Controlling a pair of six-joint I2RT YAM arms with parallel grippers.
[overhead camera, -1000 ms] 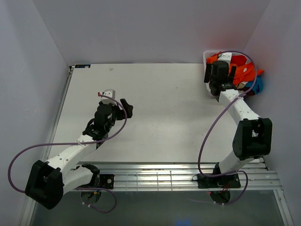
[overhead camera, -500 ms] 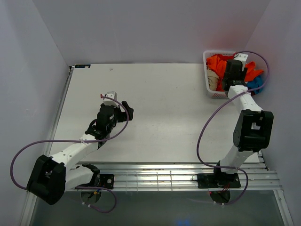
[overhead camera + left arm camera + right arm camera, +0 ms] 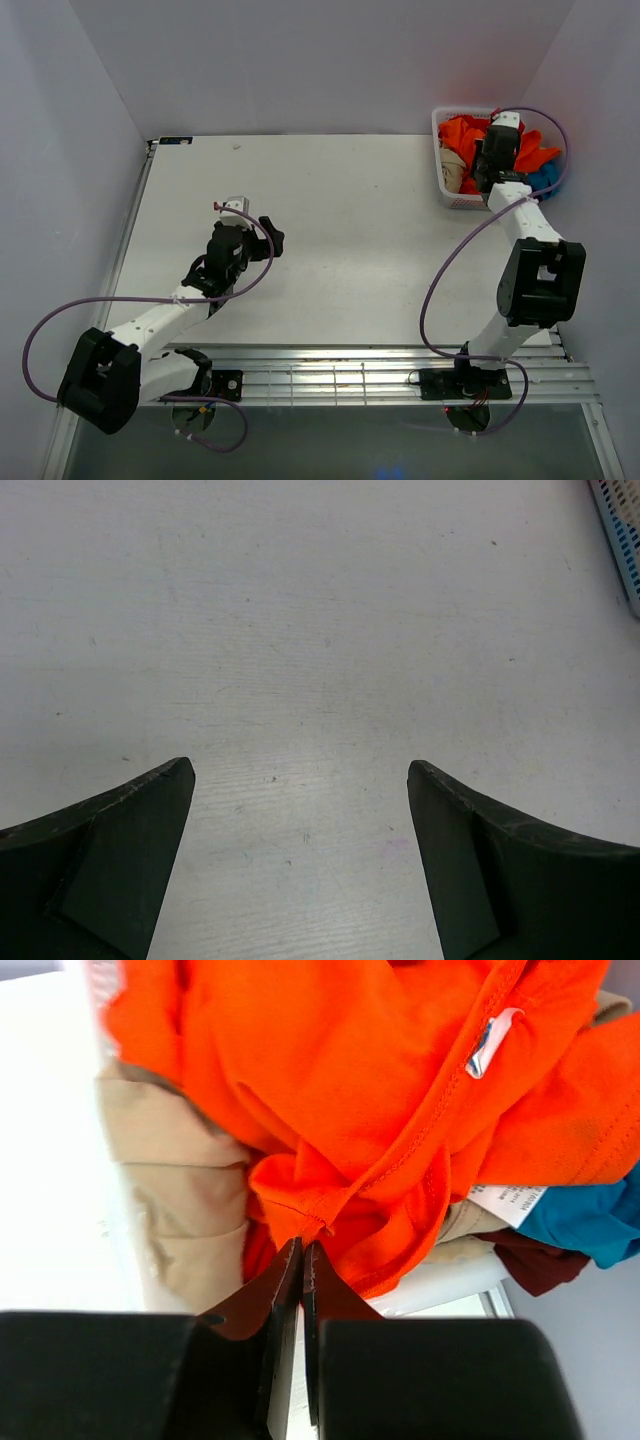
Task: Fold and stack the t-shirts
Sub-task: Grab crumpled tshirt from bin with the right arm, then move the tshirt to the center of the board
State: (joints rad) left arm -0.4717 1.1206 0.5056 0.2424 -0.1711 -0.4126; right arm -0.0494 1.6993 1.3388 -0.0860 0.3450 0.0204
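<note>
A heap of t-shirts fills the white basket at the table's far right corner. The bright orange t-shirt lies on top, a tan one to its left, and blue and dark red ones at the right. My right gripper reaches into the basket, its jaws shut with the tips pinching a hemmed fold of the orange t-shirt. From above the right gripper sits over the orange t-shirt. My left gripper hangs open over bare table, holding nothing.
The basket's lattice side shows at the far right of the left wrist view. White walls close in the table behind and on both sides. The left gripper is at the table's middle left. A metal rail runs along the near edge.
My right arm has swung from the basket's near left side to over its middle, and its jaws have closed on the orange cloth. The left arm has barely moved.
</note>
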